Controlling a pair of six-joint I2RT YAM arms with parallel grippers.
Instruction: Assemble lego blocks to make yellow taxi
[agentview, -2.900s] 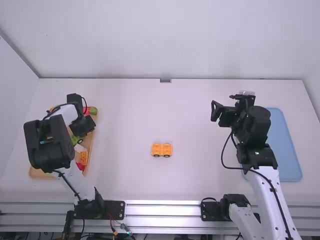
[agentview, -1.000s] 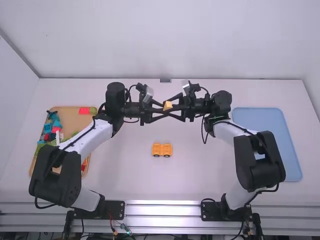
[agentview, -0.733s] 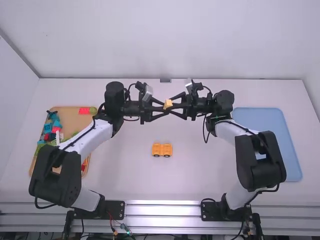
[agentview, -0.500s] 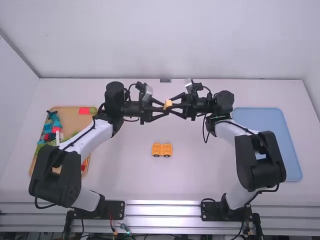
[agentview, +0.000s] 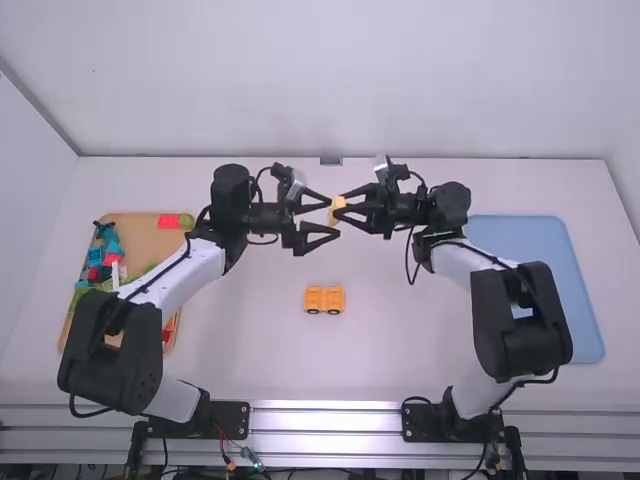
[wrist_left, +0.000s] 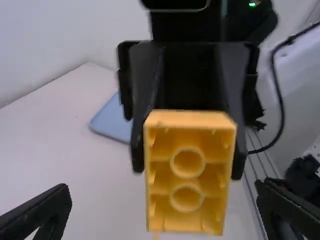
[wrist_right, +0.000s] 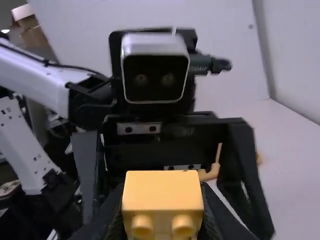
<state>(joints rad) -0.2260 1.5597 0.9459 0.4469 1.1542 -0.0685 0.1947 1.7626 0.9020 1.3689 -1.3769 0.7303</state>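
Wooden tray (agentview: 150, 240), one: sitting along the table's left edge, holding loose blocks (agentview: 108, 256), presumably keeping spare parts within my left arm's reach.
Left gripper (agentview: 333, 218), one: standing spread before the yellow block, gripping nothing, apparently giving it up in a handover.
Yellow chassis (agentview: 324, 299), one: resting mid-table, nearer the near edge, likely waiting there for both arms.
Yellow block (wrist_left: 190, 119), one: hanging above the table, its hollow underside facing my left gripper.
Right gripper (agentview: 342, 206), one: pinching that block by opposite sides, probably leaving its underside free for seating.
Blue tray (agentview: 580, 290), one: lying along the right edge, perhaps awaiting the finished taxi.
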